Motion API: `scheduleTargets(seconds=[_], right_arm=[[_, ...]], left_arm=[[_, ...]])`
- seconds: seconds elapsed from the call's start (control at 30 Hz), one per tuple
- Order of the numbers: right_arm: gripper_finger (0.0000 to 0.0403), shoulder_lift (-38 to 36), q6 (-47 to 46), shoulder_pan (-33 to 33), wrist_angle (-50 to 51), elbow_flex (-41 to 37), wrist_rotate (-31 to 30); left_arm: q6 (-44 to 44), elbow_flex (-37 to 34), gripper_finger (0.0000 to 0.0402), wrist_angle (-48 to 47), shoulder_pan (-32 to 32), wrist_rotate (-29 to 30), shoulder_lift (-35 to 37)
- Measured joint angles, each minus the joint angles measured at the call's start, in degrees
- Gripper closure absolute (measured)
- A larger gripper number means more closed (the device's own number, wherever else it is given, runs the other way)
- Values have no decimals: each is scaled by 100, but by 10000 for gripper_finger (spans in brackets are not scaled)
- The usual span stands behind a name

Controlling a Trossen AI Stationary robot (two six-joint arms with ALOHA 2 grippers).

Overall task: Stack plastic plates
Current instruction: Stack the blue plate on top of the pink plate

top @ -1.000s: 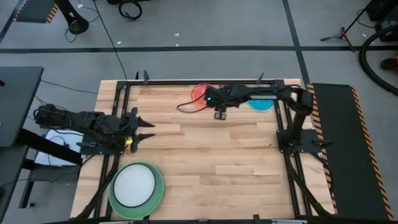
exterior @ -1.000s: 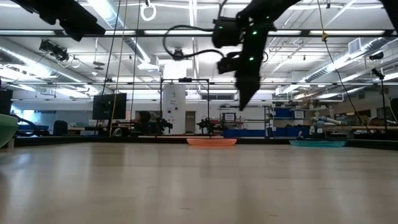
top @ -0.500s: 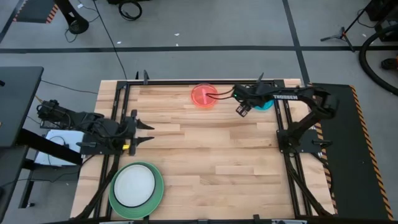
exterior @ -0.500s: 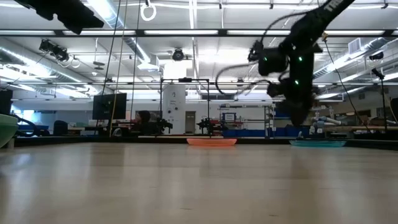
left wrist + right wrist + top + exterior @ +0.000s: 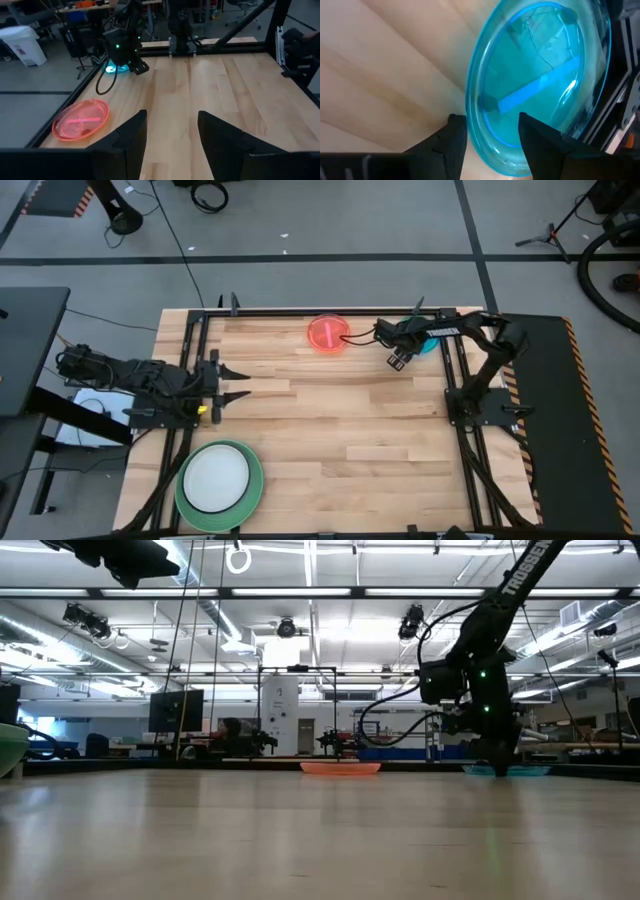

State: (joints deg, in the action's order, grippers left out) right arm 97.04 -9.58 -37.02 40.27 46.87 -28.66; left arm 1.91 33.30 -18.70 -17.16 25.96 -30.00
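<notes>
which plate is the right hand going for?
The cyan plate at the table's far right corner: the right hand, open, straddles its rim. The orange plate lies apart.

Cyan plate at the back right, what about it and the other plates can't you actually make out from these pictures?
- Cyan plate: in the high view the right tool and its arm cover most of it; whether the fingers touch its rim is unclear.
- Green plate: white plate hides its middle; any plates between them are hidden.
- Orange plate: low view shows only its edge.
- Left tool: open, waiting at the table's left.
</notes>
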Motion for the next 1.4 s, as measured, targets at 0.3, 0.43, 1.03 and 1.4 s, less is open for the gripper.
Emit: scheduleTargets(seconds=[0.3, 0.43, 1.03, 1.4], right_arm=[[299, -88, 655, -225, -63, -8, 545], [364, -88, 1253, -248, -82, -11, 767], [397, -62, 4149, 1392, -543, 1647, 1182], [397, -51, 5917, 1619, -2204, 1751, 1333]], left_arm=[[82, 0, 220, -94, -3, -9, 0], [85, 0, 220, -94, -3, -9, 0], [-155, 0, 220, -91, -3, -5, 0], [-78, 0, 220, -70, -3, -3, 0]])
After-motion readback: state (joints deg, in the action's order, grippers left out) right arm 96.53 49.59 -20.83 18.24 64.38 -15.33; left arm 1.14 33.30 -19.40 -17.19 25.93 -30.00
